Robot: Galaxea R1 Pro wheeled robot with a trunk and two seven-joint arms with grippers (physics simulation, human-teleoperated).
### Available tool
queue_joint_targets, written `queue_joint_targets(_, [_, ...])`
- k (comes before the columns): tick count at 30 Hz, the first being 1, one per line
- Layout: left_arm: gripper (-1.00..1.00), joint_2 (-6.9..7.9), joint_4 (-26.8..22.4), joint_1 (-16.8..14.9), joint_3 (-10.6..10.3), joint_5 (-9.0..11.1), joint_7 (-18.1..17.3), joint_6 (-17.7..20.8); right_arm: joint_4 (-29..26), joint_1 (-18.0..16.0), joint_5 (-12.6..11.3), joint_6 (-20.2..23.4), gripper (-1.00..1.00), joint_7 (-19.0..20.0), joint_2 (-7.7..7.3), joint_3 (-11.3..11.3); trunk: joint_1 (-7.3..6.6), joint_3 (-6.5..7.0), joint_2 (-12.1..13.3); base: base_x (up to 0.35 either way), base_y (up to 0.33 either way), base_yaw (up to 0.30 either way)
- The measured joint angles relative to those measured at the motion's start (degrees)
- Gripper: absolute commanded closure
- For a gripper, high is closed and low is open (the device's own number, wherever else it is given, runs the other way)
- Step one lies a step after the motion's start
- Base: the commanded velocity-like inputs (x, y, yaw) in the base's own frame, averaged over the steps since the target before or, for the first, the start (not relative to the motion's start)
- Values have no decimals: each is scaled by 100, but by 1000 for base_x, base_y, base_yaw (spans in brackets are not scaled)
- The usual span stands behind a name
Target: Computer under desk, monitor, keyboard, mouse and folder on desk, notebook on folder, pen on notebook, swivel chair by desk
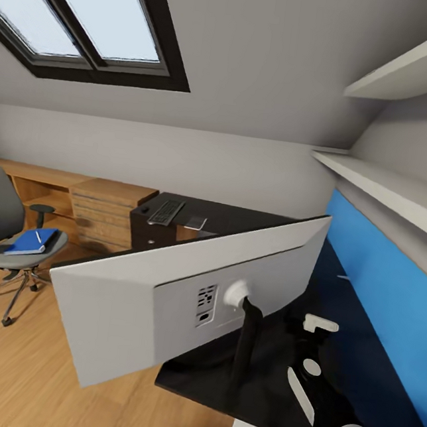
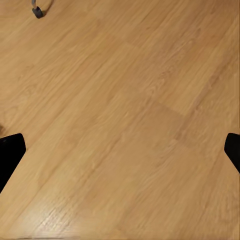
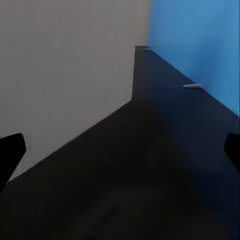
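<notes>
The monitor (image 1: 183,296) stands on the black desk (image 1: 348,364) with its pale grey back and black stand toward me, and it looks tilted. My right gripper (image 3: 120,150) hovers open over the desk top just behind the monitor (image 3: 65,75). The keyboard (image 1: 165,212) lies on the desk's far wing, with the small dark mouse (image 1: 144,210) at its left. The swivel chair (image 1: 10,235) stands at the left on the floor, carrying the blue folder (image 1: 31,243) with the thin white pen (image 1: 39,237) on top. My left gripper (image 2: 120,150) hangs open over bare floor. The computer is partly in view under the desk.
A flat grey item (image 1: 195,223) lies right of the keyboard. A light wooden drawer cabinet (image 1: 106,217) stands behind the chair. A blue wall panel (image 1: 390,295) and white shelves (image 1: 390,188) run along the desk's right side. A chair wheel (image 2: 37,11) sits near my left gripper.
</notes>
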Motion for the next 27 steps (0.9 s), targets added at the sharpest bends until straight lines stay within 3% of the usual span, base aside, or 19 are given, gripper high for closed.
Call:
queue_joint_targets(10, [-100, 21, 217, 0, -169, -3, 17, 1, -1, 0, 6, 0, -100, -1, 0, 0, -3, 0, -1, 137, 0, 63])
queue_joint_targets(27, [-100, 15, 228, 0, -189, 18, 19, -9, -3, 0, 3, -4, -100, -2, 0, 6, 0, 0, 0, 100, 0, 8])
